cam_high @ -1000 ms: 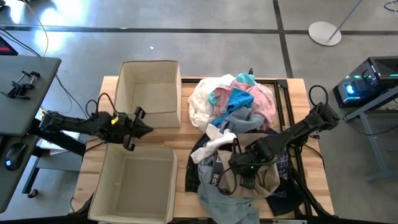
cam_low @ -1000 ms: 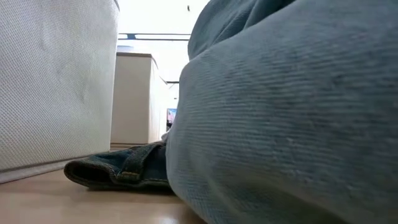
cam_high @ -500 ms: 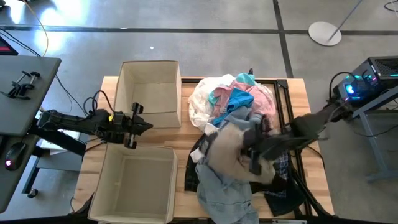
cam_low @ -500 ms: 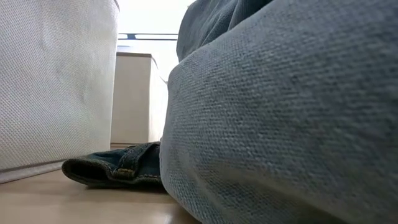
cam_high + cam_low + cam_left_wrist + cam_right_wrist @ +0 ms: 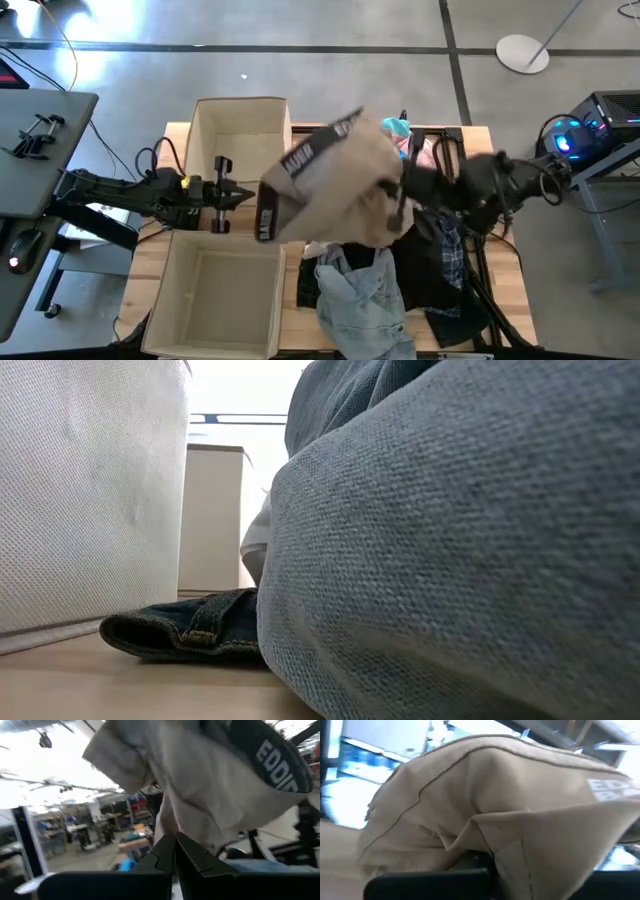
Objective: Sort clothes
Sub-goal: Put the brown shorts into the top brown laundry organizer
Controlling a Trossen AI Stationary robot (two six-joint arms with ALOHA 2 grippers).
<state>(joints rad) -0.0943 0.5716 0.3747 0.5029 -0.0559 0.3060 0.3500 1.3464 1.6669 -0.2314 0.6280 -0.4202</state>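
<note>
We see the right gripper [image 5: 400,200] over the middle of the bench [image 5: 180,135], with its fingers closed on a beige fabric garment with a dark lettered band [image 5: 335,185]. The garment hangs in the air, spreading toward the far beige square fabric bin [image 5: 240,110]. The left gripper [image 5: 238,194] waits between the two bins near the left edge, its fingers pressed together and holding nothing. A pale blue denim garment [image 5: 360,300] lies at the near edge.

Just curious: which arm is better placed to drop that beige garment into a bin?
The right. Its pincer already carries the beige garment toward the bins; the left pincer waits empty between them.
</note>
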